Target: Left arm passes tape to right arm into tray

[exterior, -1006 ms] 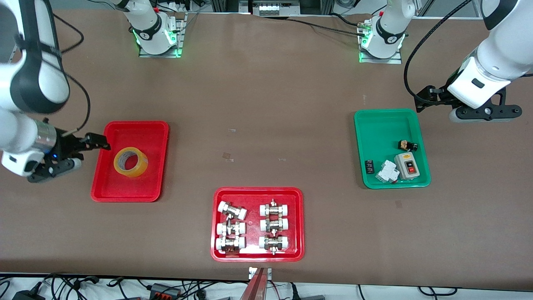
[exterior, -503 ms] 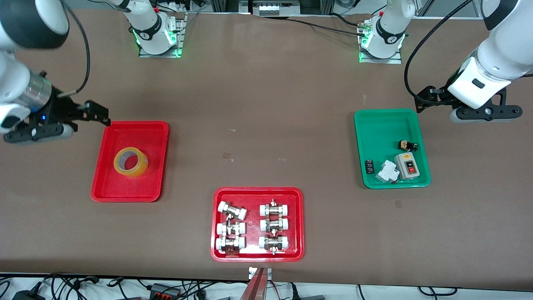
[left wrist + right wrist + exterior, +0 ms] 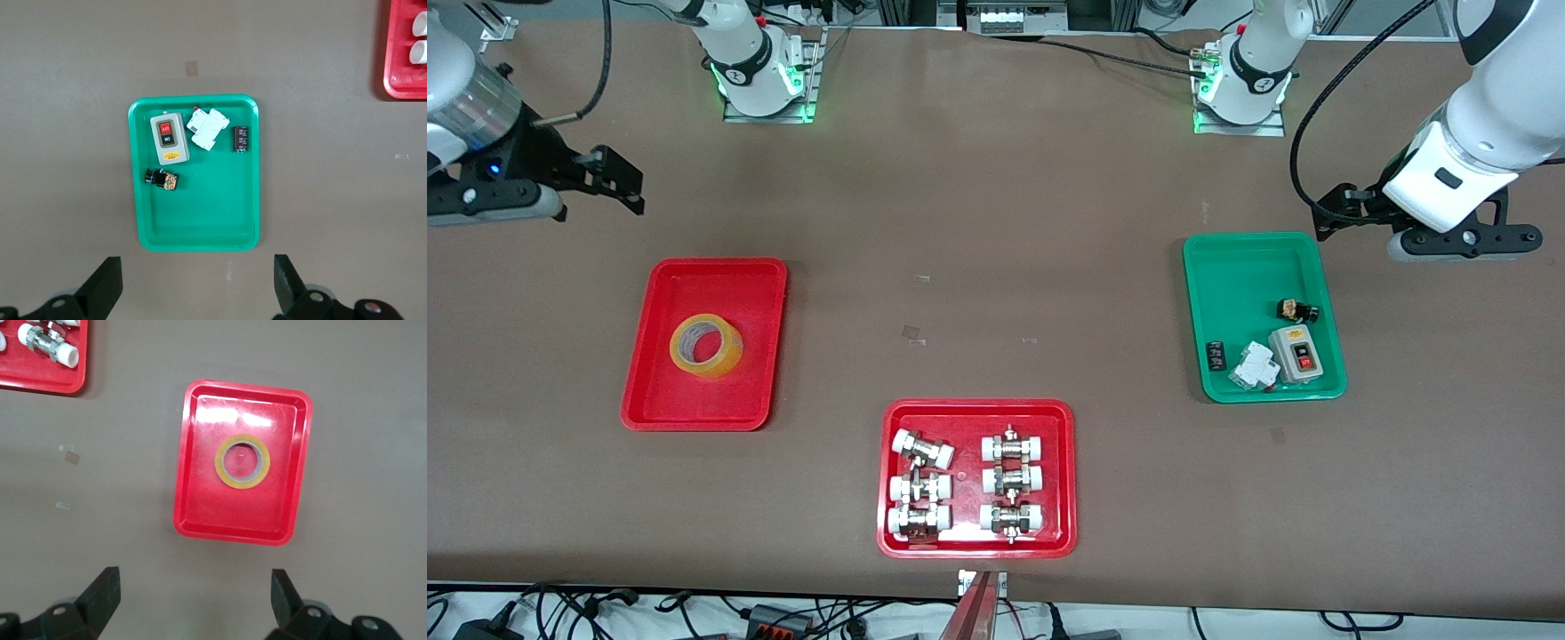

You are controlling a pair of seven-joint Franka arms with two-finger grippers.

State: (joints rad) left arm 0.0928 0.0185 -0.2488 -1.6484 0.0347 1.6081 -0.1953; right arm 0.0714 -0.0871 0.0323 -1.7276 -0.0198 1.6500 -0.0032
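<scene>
The tape [image 3: 706,346] lies flat in the plain red tray [image 3: 660,400], its round opening facing straight up, so the ring's axis stands upright and the pale inner core shows all round the hole. In the right wrist view the tape [image 3: 242,461] sits about in the middle of the tray [image 3: 193,513], clear of every rim, with nothing touching it.

The tray's long side runs from nearer the front camera toward the robots' bases. It rests on the brown bench [image 3: 996,267] toward the right arm's end.

The right gripper [image 3: 609,178] hangs in the air over bare bench, between the tray and the right arm's base [image 3: 760,76], well apart from the tape. Its fingers [image 3: 103,593] are spread wide and hold nothing.

Nearer the front camera, about midway along the bench, a second red tray [image 3: 1063,480] carries six metal fittings with white caps [image 3: 920,449], laid in two columns.

Toward the left arm's end lies a green tray [image 3: 1245,267] holding a grey switch box with a red button [image 3: 1296,353], a white breaker [image 3: 1254,366], a small black component [image 3: 1216,355] and a small black and yellow part [image 3: 1296,310].

The left gripper [image 3: 1329,213] waits in the air just beside the green tray's edge nearest the bases. Its fingers [image 3: 107,287] are likewise spread apart and empty.
</scene>
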